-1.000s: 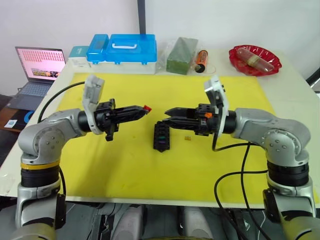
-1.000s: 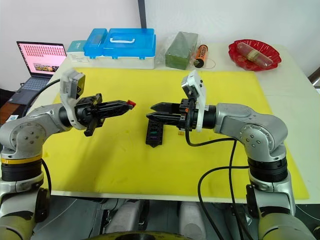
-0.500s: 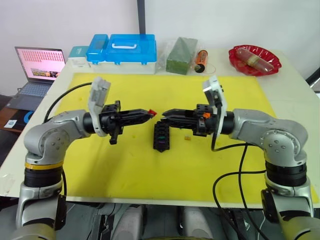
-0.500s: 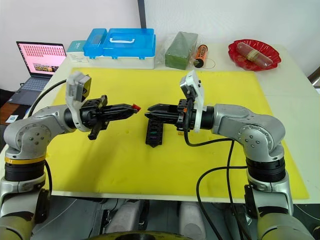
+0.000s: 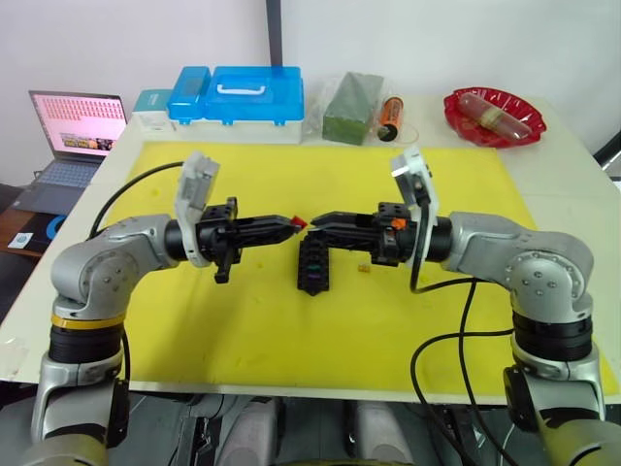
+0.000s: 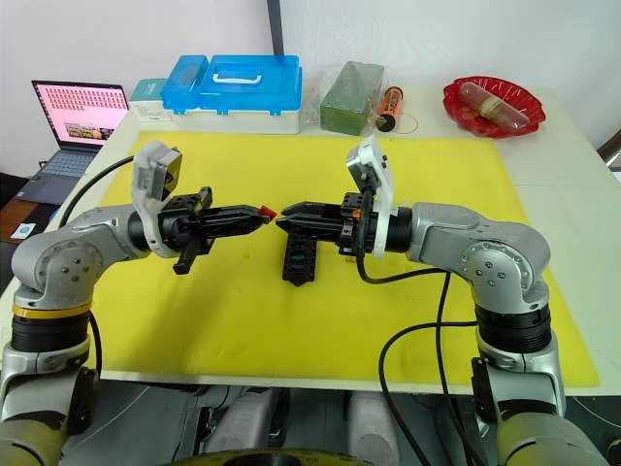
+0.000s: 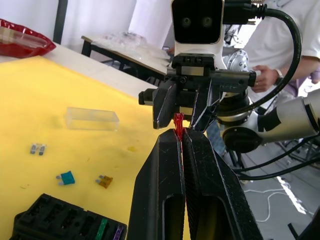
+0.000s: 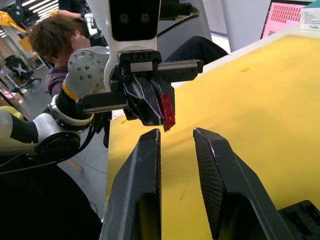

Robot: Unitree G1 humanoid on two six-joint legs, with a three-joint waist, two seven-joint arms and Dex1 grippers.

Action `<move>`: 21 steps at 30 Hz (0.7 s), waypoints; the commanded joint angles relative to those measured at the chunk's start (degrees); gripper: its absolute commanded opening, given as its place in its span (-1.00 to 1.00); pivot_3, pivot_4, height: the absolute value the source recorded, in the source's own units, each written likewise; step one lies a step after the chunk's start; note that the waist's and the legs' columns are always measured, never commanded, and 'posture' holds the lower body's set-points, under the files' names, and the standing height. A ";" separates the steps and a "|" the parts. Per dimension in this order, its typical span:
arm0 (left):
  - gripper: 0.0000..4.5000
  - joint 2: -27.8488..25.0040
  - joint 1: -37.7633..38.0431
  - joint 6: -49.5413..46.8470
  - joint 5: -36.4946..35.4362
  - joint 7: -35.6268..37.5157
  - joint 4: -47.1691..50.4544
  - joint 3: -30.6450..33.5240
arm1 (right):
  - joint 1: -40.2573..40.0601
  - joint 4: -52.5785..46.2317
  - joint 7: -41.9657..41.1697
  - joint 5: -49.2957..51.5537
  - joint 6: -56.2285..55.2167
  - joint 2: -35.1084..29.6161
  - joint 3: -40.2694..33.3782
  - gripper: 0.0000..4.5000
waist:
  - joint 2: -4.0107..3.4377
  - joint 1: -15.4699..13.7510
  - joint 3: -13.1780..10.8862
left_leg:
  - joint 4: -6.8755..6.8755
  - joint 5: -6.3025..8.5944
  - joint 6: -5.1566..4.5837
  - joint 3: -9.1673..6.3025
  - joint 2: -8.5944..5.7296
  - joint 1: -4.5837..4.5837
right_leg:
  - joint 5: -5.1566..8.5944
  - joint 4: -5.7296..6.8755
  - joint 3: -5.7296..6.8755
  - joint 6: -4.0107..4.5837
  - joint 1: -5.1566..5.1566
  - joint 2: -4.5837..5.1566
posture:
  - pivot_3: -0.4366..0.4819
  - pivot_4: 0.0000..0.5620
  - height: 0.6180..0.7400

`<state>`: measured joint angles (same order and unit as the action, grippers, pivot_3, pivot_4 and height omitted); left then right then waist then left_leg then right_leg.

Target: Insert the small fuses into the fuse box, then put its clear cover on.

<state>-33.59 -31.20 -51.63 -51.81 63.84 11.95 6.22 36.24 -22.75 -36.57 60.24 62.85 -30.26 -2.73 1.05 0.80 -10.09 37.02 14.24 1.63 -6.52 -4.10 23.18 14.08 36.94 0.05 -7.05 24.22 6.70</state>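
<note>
My left gripper (image 5: 294, 223) is shut on a small red fuse (image 7: 178, 126), held above the yellow mat. My right gripper (image 5: 313, 222) faces it tip to tip and is open, its fingers (image 8: 150, 145) just short of the red fuse (image 8: 167, 111). The black fuse box (image 5: 312, 265) lies on the mat below both grippers, with a green and a purple fuse (image 7: 101, 227) in its slots. A tan fuse (image 5: 364, 269) lies just right of the box. The left wrist view also shows a grey fuse (image 7: 37, 148), a teal fuse (image 7: 65, 177) and the clear cover (image 7: 92, 118) on the mat.
Behind the yellow mat (image 5: 243, 330) stand a blue-lidded storage case (image 5: 238, 97), a green block (image 5: 351, 109), an orange bottle (image 5: 390, 116) and a red dish (image 5: 495, 115). A laptop (image 5: 78, 126) sits far left. A person (image 8: 50, 40) is beyond the table.
My left gripper has carried the red fuse to the right, closing the gap to my right gripper. My right gripper has edged slightly left and stays open.
</note>
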 commanded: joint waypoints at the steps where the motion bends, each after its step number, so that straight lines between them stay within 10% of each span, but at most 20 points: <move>1: -1.00 -0.64 -0.75 1.28 -0.53 0.65 0.91 0.18 | 1.57 -0.89 0.59 2.15 -0.22 0.79 -0.96 -0.53 | 0.00 0.02 0.00 | 0.00 0.00 0.00 0.00 0.00 0.00 | 0.00 0.00 0.00 0.00 0.00 0.00 | -0.05 -0.47 1.00; 11: -1.00 -0.80 -0.84 1.65 -0.62 0.62 0.68 -0.17 | 1.66 -0.73 1.02 2.77 -0.34 0.82 -0.67 -0.53 | 0.00 0.01 0.00 | -0.01 0.00 0.00 0.00 0.00 0.00 | 0.00 -0.01 0.00 0.00 0.00 0.00 | -0.05 -0.47 1.00; 16: -1.00 -0.23 -1.23 0.88 -1.68 -0.55 0.51 0.54 | 1.62 -0.92 0.93 3.01 -0.51 0.84 -0.56 -0.99 | 0.00 0.00 0.00 | -0.01 0.00 0.00 -0.01 0.00 0.00 | 0.00 -0.01 0.00 0.00 0.00 -0.01 | -0.05 -0.47 1.00; 21: -1.00 -0.93 -0.95 1.15 -1.14 0.18 0.41 0.03 | 1.54 -0.87 0.73 3.23 -0.44 0.72 -0.60 -0.99 | 0.00 0.01 0.00 | -0.01 0.00 0.00 -0.01 0.00 0.00 | 0.00 -0.01 0.00 0.00 0.00 -0.01 | -0.05 -0.47 1.00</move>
<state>-33.80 -31.32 -50.76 -52.04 63.82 11.91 5.77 36.55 -22.71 -35.62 62.19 63.26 -29.87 -2.55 1.05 0.81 -10.09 37.01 14.24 1.63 -6.54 -4.09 23.19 14.08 36.93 0.06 -7.05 24.22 6.69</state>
